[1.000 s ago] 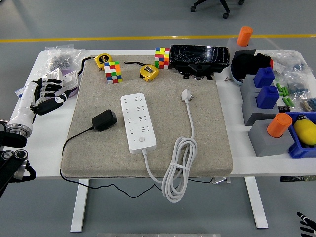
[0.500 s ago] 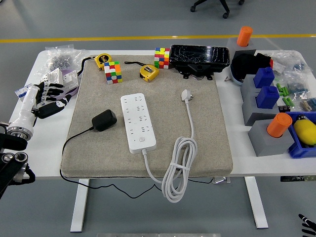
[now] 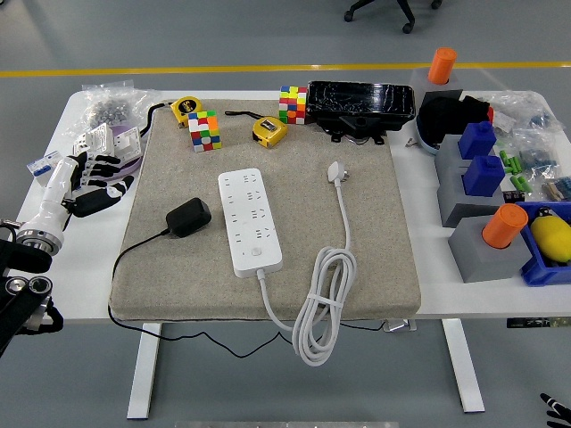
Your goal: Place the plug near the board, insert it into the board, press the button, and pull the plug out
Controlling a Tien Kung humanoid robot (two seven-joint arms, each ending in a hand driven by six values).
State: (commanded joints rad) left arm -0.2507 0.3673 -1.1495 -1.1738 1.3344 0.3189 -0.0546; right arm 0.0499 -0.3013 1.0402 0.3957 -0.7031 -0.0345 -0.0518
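The mat [image 3: 357,259] looks like coarse, matt grey-beige felt cloth. It lies on a smooth white surface [image 3: 464,294]. The power strip [image 3: 250,220] and its coiled cable [image 3: 323,308] are smooth white plastic with a slight sheen. The adapter plug [image 3: 187,217] is matt black plastic. The black tray [image 3: 361,105] looks glossy, wrapped in shiny film. The cubes [image 3: 203,131] are bright glossy plastic.

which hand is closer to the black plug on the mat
Left. The left hand is over the table's left edge, just beyond the mat from the black plug. The right hand only shows at the bottom right corner, below the table, far away.
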